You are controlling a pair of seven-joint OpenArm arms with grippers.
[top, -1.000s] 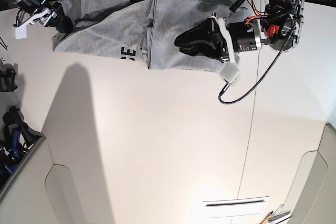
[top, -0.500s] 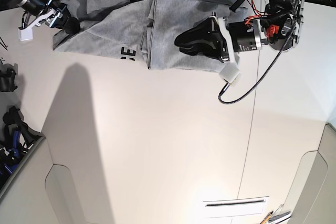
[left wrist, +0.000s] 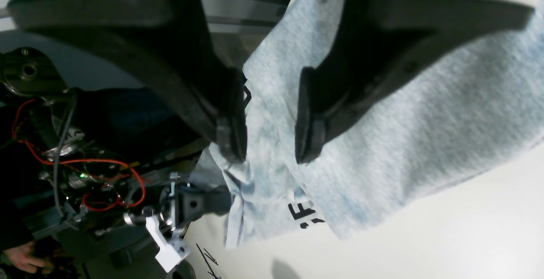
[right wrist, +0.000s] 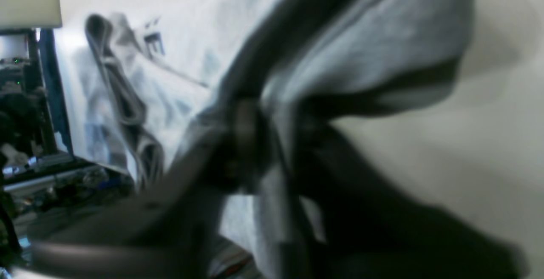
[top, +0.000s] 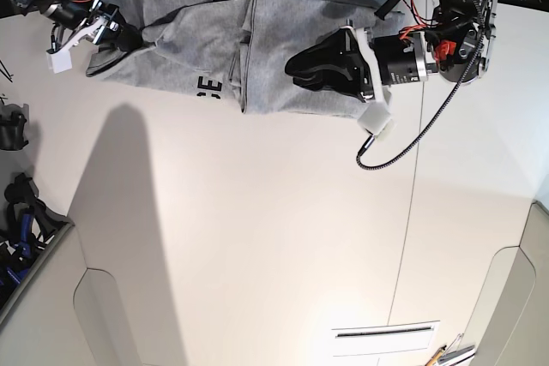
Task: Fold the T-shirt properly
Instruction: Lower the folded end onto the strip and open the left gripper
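Note:
The grey T-shirt lies crumpled along the far edge of the table, with dark lettering showing on a folded-over part. My right gripper is at the shirt's left end, shut on a bunched fold of cloth. In the blurred right wrist view its dark fingers pinch the T-shirt, which rises in a ridge. My left gripper rests over the shirt's right half. In the left wrist view it stands open, and the T-shirt lies beneath and between its pads.
A black cable loops from the left arm onto the table. A white strip and pencils lie near the front edge. Dark gear stands off the table's left side, and a grey panel is at the lower right.
My right gripper has moved right onto the shirt's left end and closed on it, bunching the cloth. The left arm has not moved.

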